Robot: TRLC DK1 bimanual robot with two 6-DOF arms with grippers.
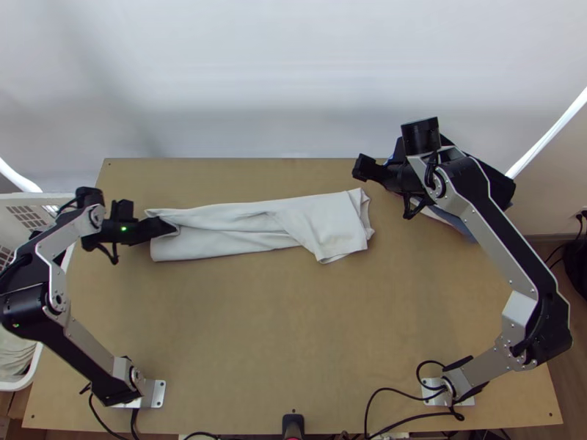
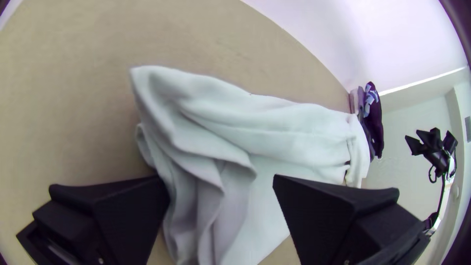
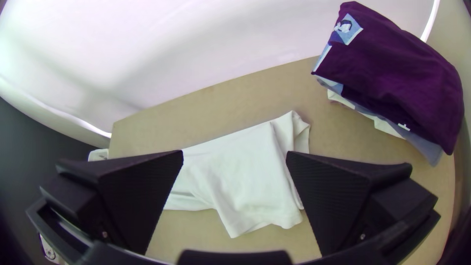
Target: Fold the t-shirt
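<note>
The left gripper [image 1: 157,229] is wide apart, one end of the pale t-shirt [image 1: 227,242] between its fingers. The shirt stretches from there in a long folded strip, ending near the right gripper [image 1: 365,169], also spread wide.

In the top view, the wooden table [image 1: 293,330] bears a long, narrow white t-shirt [image 1: 326,224] at eleven o'clock, piled clothes [image 3: 392,73] at two.
</note>
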